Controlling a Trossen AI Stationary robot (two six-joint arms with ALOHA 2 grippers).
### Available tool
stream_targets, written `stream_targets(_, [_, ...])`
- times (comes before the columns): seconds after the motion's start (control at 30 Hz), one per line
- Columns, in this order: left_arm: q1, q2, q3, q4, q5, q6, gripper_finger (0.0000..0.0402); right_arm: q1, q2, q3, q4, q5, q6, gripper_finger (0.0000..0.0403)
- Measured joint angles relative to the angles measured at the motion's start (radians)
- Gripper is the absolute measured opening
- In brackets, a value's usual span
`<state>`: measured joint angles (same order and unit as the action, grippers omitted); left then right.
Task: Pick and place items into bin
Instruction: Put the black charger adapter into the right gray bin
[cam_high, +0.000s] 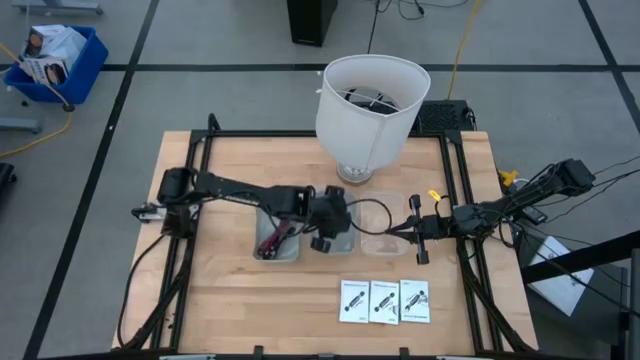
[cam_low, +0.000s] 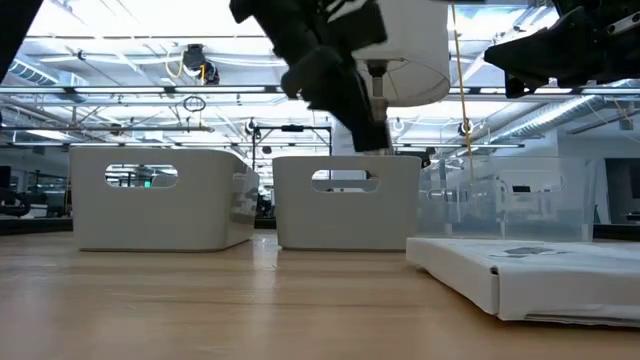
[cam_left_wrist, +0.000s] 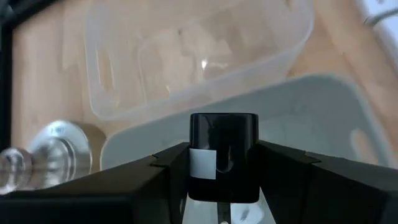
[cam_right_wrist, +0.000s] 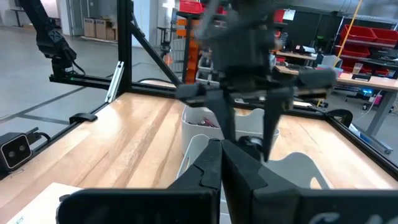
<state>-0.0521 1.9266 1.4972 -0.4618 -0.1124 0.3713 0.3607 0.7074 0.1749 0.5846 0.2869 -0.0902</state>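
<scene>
Three bins are lined up across the table (cam_high: 230, 300) centre: a white bin (cam_high: 278, 237) holding dark-red and black cables (cam_high: 272, 240), a second white bin (cam_high: 343, 240) beside it, and a clear bin (cam_high: 385, 237) at the 3 o'clock end of the row. The left gripper (cam_high: 330, 222) is held over the middle bin — its fingers (cam_left_wrist: 280, 171) are part-way apart and clamped on a small black cube (cam_left_wrist: 223, 155) bearing a white label, seen clearly in the left wrist view. The right gripper (cam_high: 420, 240) is parked at the clear bin's 3 o'clock side, jaws pressed fully together with nothing between them. Three white card packets (cam_high: 385, 300) with black print lie side by side on the table at 5 o'clock from the bins. A large white lampshade (cam_high: 370, 110) stands at 12 o'clock — just behind the bins.
</scene>
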Motion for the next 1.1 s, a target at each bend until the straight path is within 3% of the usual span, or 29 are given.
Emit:
stream_targets(0.37, [0.103,0.022,-0.036,0.038,0.073,0.017,0.0153,0.000,0.000,0.000,-0.001,0.000,0.000,0.0001])
stream_targets(1.0, [0.121,0.109,-0.037,0.037,0.078,-0.004,0.0154,0.000,0.000,0.000,-0.013,-0.001,-0.001,0.0001])
stream_targets(1.1, [0.121,0.109,-0.037,0.040,0.066,-0.026,0.0210,0.000,0.000,0.000,-0.013,-0.001,-0.001,0.0001])
